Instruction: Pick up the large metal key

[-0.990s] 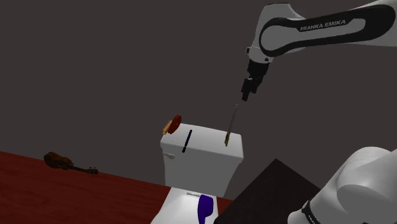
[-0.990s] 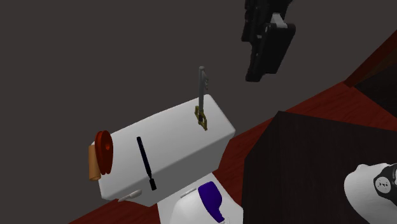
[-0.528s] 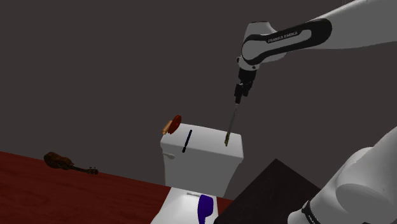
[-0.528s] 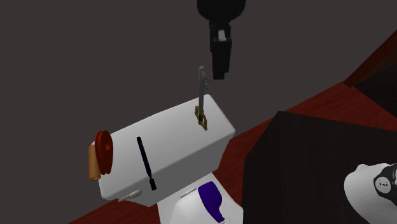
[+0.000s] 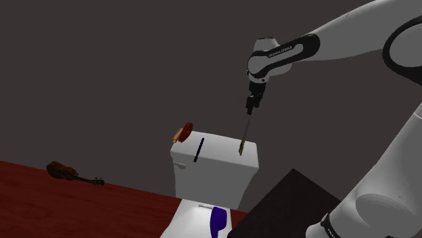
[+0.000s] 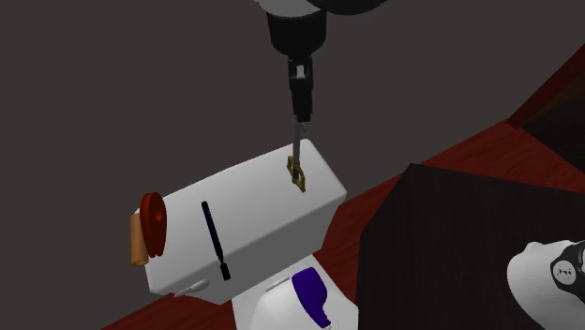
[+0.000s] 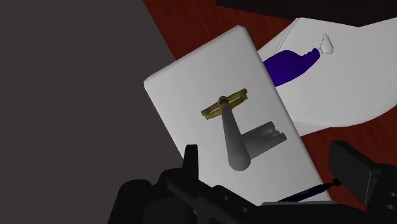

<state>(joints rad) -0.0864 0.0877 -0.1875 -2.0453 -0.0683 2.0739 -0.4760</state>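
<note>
Key: top end hidden behind the gripper in the second exterior view. In the shoulder view, contact between the two is too small to tell. Wrist view: both fingers cut off by the bottom edge. Thin dark stick mostly hidden there, a short piece shows next to one finger. Toilet bowl, purple thing and stand cut off by the shoulder view's bottom edge. Arm runs off the top and right edges. Red-and-orange thing at the tank end: can't identify. Brown instrument on the floor: too small to tell its kind.
</note>
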